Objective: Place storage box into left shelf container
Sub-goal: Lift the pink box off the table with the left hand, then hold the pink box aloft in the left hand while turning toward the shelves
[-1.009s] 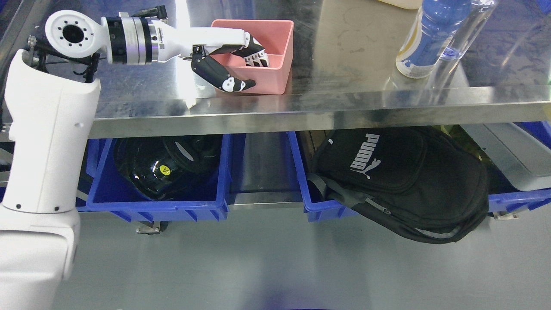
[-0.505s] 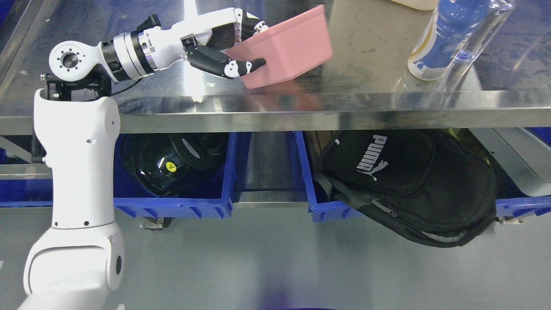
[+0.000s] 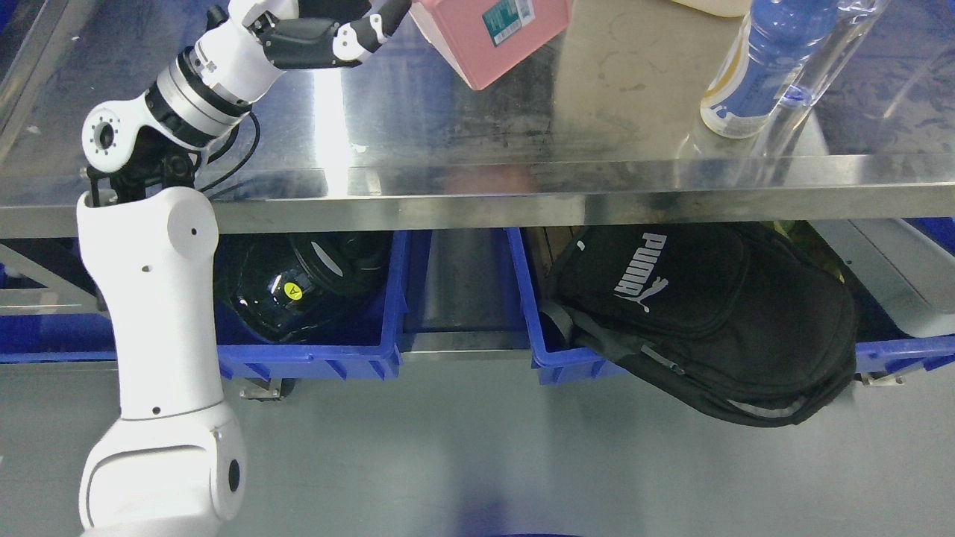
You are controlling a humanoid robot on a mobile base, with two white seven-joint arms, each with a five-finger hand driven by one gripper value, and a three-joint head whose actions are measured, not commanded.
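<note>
The left hand (image 3: 328, 33) has its dark fingers (image 3: 358, 41) clamped on the pink storage box (image 3: 496, 33), which hangs tipped in the air above the far part of the steel table (image 3: 462, 186), its labelled underside turned towards me. The top of the box runs out of view, so I can't see the whole grip. No right arm shows.

This looks like the carrying step: the box is off the table but nowhere near its goal. The left blue bin (image 3: 313, 354) sits on the shelf under the table, near the floor, with a black helmet (image 3: 298, 291) already filling much of it. To the right, another blue bin (image 3: 556, 358) holds a black backpack (image 3: 709, 313), and a water bottle (image 3: 753, 67) stands at the far right of the tabletop.

Next, I reckon, the arm must bring the box nearer, clear the table's near edge, then lower it into the left bin beside or on the helmet.
</note>
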